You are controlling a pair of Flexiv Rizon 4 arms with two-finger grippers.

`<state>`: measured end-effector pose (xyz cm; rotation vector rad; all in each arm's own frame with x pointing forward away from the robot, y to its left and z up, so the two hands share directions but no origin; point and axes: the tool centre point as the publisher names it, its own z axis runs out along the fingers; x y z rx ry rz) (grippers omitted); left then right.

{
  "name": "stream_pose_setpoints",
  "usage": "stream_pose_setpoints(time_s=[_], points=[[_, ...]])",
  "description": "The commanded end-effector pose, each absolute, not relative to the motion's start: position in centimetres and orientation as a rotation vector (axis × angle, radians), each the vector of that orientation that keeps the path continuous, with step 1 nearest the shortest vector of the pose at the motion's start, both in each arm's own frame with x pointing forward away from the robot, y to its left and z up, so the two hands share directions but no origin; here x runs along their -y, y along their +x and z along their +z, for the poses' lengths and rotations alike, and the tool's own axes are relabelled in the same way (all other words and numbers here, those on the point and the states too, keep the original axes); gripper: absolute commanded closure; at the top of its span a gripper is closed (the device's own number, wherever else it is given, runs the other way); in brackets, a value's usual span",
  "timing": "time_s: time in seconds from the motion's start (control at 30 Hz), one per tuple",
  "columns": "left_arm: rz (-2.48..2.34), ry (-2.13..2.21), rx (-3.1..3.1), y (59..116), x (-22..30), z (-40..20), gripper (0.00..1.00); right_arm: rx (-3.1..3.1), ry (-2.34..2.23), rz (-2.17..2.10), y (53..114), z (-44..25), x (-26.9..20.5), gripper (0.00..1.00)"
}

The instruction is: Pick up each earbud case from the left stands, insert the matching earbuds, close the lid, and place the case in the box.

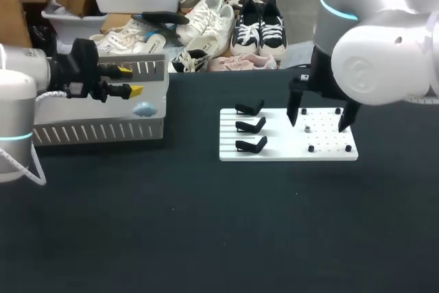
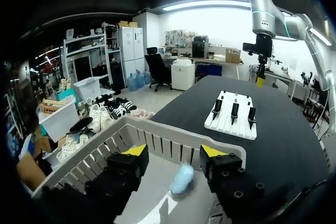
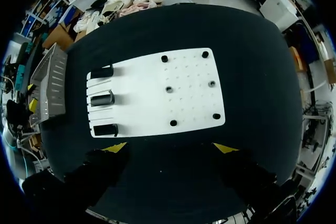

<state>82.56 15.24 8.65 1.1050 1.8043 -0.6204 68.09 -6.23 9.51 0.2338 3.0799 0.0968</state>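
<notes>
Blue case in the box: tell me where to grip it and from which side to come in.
Come down from above with the left gripper, which is open with the blue case ahead between its fingers. The box has slatted walls that block a sideways approach. Pinch across the case's narrower width at mid-body: it looks rounded, so its ends would likely slip.

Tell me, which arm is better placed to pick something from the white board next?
Right, I judge: the right claw hangs open just over the white board; the left claw is open above the grey box.
</notes>
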Motion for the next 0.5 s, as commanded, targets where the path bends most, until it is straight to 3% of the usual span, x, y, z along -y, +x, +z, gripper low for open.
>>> stream_pose_setpoints(time_s=[0.03,0.5], points=[[-0.691,1.158,-1.752,82.4,-14.8,9.5,0.00,-3.065,0.236,0.106,68.2,9.9,6.3,0.00],[-0.665,1.135,-1.591,74.4,-9.4,13.3,0.00,-2.921,0.307,0.179,68.2,12.0,9.4,0.00]])
